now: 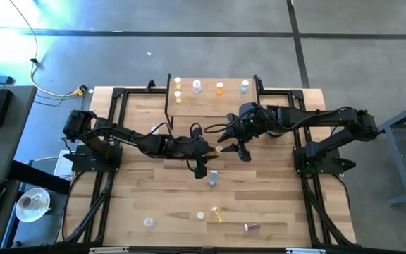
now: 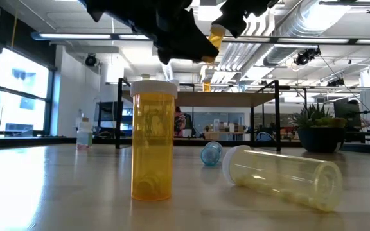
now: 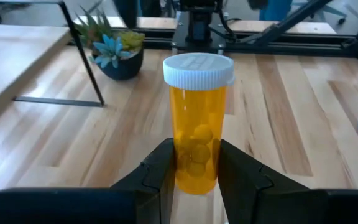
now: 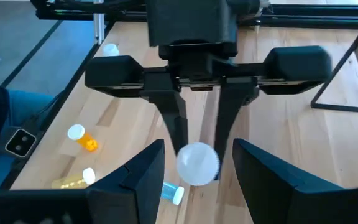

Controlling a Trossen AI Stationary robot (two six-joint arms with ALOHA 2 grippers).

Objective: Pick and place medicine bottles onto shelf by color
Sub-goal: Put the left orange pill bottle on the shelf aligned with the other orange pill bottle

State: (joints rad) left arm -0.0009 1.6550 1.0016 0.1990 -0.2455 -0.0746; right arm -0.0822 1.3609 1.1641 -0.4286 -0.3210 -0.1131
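My left gripper point(image 1: 210, 149) is over the table's middle, shut on an orange, white-capped medicine bottle point(image 3: 197, 124), which is held high in the low view point(image 2: 215, 37). My right gripper point(image 4: 194, 177) faces it, open. In the right wrist view its fingers stand on either side of the bottle's cap point(image 4: 197, 163), and no touch shows. The shelf point(image 1: 210, 97) stands at the far edge. It carries two yellow bottles point(image 1: 178, 83), a white one point(image 1: 197, 86), an orange one point(image 1: 220, 87) and a blue-grey one point(image 1: 244, 86), all upright. My left gripper pinches the orange bottle's body near its bottom end point(image 3: 194, 171) between its two fingers. The bottle sticks out forward past the fingertips, with its white cap point(image 3: 197, 68) away from the gripper and toward my right gripper. It is lifted clear of the table.
Loose bottles are on the table: a blue one point(image 1: 213, 177) lying near the middle, and upright white-capped ones point(image 1: 149, 222), a yellow one point(image 1: 217, 214) and a pinkish-red one point(image 1: 251, 226) near the front edge. A potted plant point(image 3: 114, 50) stands right of the shelf.
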